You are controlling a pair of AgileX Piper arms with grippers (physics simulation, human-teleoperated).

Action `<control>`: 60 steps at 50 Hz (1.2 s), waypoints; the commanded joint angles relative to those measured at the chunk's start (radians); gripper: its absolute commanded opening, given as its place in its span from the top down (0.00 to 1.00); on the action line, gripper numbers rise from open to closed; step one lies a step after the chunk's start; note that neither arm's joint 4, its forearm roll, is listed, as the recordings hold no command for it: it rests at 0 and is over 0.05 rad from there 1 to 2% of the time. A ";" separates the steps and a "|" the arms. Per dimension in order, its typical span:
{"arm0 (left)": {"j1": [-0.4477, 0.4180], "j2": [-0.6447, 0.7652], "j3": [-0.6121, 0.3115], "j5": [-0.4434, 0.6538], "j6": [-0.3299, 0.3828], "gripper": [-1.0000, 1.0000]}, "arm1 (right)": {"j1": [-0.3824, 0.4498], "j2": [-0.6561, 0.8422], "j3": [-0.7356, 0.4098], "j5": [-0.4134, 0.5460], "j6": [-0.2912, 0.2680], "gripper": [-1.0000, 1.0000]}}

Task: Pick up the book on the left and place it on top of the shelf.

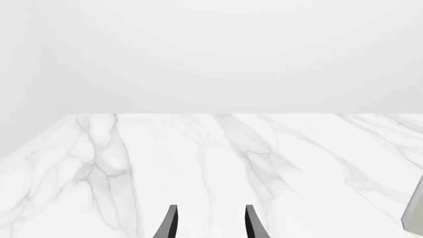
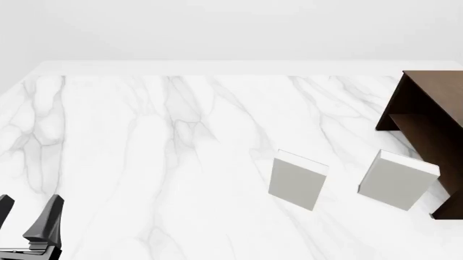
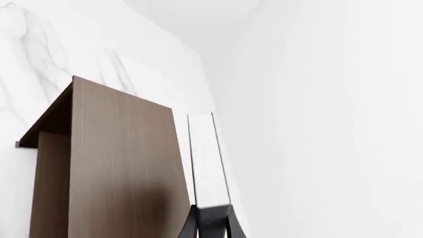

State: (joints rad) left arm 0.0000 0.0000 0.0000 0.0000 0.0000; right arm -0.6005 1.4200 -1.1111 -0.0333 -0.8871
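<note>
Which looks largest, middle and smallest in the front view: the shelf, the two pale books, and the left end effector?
1. shelf, though the frame's edge cuts it off.
2. The two pale books look alike, so no ranking between them.
3. left end effector, smallest, but only partly in frame.

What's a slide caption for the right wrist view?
Right end effector holds a book by its edge beside the brown shelf.

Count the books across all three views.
3. Two pale books stand on the table by the shelf; a third book, seen edge-on, is in the right gripper. More may lie out of view.
</note>
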 commanded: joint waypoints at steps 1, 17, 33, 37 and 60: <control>0.000 0.000 0.000 0.000 0.000 0.00 | 0.003 0.010 0.008 -0.023 0.015 1.00; 0.000 0.000 0.000 0.000 0.000 0.00 | 0.013 0.051 0.017 -0.037 0.008 1.00; 0.000 0.000 0.000 0.000 0.000 0.00 | 0.053 0.106 -0.013 -0.014 0.021 0.00; 0.000 0.000 0.000 0.000 0.000 0.00 | 0.051 0.113 0.000 -0.022 0.023 0.00; 0.000 0.000 0.000 0.000 0.000 0.00 | 0.064 -0.044 0.144 -0.033 0.081 0.00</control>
State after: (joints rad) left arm 0.0000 0.0000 0.0000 0.0000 0.0000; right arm -0.5453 1.4511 -1.0232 -0.0641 -0.8344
